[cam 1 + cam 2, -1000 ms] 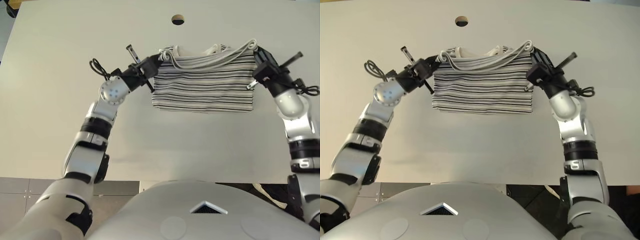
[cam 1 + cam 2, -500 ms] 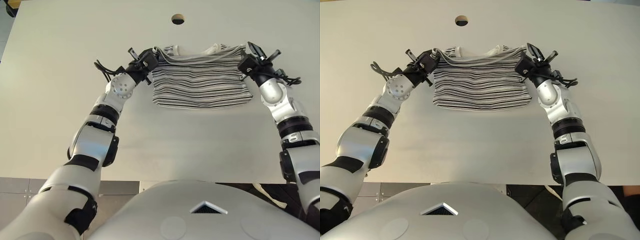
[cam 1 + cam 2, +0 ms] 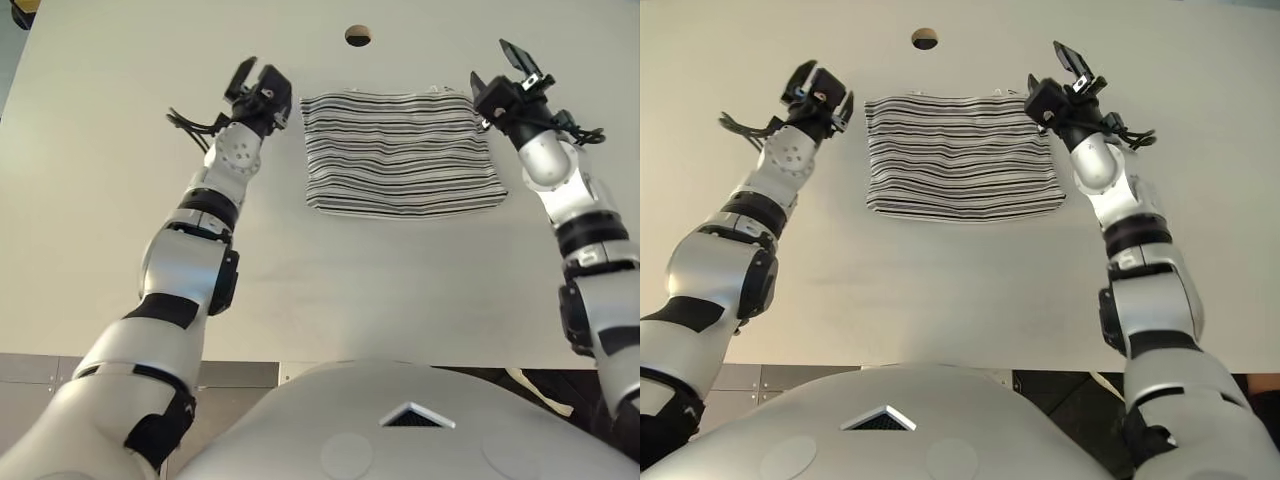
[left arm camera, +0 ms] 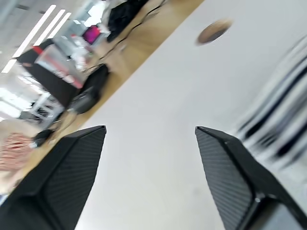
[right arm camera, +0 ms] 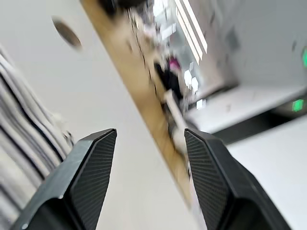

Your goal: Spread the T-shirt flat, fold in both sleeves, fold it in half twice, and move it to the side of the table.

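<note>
**Obs:** Where's the shirt?

**Op:** The T-shirt lies as a striped folded rectangle on the desk, toward the far edge, just short of the cable hole. I have the left end effector beside its far-left corner and the right end effector beside its far-right corner. Both are spread wide and hold nothing.

**Obs:** Risks?

**Op:** I judge a fold or the side move remains. If I pinch only the top layer, the stack peels open. Dragging could bunch its wavy near edge.

Bright, even light from ceiling strip lights washes the table.
</note>
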Available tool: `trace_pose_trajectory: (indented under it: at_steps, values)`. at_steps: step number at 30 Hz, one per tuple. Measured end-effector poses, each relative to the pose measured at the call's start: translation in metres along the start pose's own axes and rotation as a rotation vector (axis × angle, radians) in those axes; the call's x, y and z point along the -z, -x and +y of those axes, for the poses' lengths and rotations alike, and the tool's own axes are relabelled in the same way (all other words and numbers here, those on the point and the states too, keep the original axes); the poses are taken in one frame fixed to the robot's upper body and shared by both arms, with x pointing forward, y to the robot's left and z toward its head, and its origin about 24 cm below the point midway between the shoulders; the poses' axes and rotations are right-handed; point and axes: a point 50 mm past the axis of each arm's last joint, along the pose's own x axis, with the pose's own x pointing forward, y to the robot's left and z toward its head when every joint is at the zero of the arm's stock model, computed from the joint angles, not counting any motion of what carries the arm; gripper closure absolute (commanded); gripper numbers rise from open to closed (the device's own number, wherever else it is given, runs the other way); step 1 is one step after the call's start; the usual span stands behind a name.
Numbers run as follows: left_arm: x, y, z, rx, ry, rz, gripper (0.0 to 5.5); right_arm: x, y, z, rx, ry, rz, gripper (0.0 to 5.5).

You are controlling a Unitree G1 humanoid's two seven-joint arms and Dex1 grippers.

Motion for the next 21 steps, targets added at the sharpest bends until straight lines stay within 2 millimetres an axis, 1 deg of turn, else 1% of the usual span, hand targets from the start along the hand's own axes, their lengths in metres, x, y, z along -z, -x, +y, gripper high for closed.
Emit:
trace_pose_trajectory:
  at_steps: [2,4,5,7,8,11,13,14,16,17,19,20,21]
  values:
    - [0.015,0.016,0.006,-0.061,0.005,-0.048,1.55,0.003,0.039,0.015,-0.142,0.069,0.004,2.88]
    - [0.019,0.031,0.010,-0.138,0.048,-0.142,1.55,0.005,0.070,0.032,-0.307,0.129,0.039,2.88]
    - [0.017,0.036,0.011,-0.158,0.061,-0.179,1.55,0.007,0.077,0.038,-0.349,0.133,0.060,2.88]
    - [0.002,0.044,0.015,-0.200,0.082,-0.300,1.55,0.007,0.076,0.042,-0.382,0.165,0.078,2.88]
    - [-0.003,0.048,0.016,-0.219,0.095,-0.331,1.55,0.008,0.074,0.043,-0.394,0.179,0.082,2.88]
    - [-0.015,0.059,0.017,-0.246,0.109,-0.399,1.55,0.008,0.067,0.044,-0.436,0.242,0.072,2.88]
    - [-0.020,0.064,0.018,-0.260,0.113,-0.417,1.55,0.007,0.065,0.044,-0.455,0.277,0.065,2.88]
    - [-0.021,0.065,0.018,-0.263,0.110,-0.419,1.55,0.006,0.065,0.043,-0.464,0.298,0.059,2.88]
    - [-0.027,0.071,0.020,-0.271,0.100,-0.435,1.55,0.000,0.074,0.039,-0.517,0.361,0.033,2.88]
    - [-0.027,0.073,0.021,-0.271,0.098,-0.437,1.55,-0.006,0.081,0.038,-0.555,0.387,0.010,2.88]
    - [-0.030,0.079,0.023,-0.278,0.091,-0.446,1.55,-0.026,0.100,0.038,-0.646,0.410,-0.069,2.88]
    - [-0.030,0.084,0.026,-0.288,0.087,-0.447,1.55,-0.044,0.111,0.042,-0.710,0.411,-0.139,2.88]
    - [-0.030,0.088,0.027,-0.295,0.083,-0.444,1.55,-0.060,0.119,0.046,-0.757,0.401,-0.202,2.88]
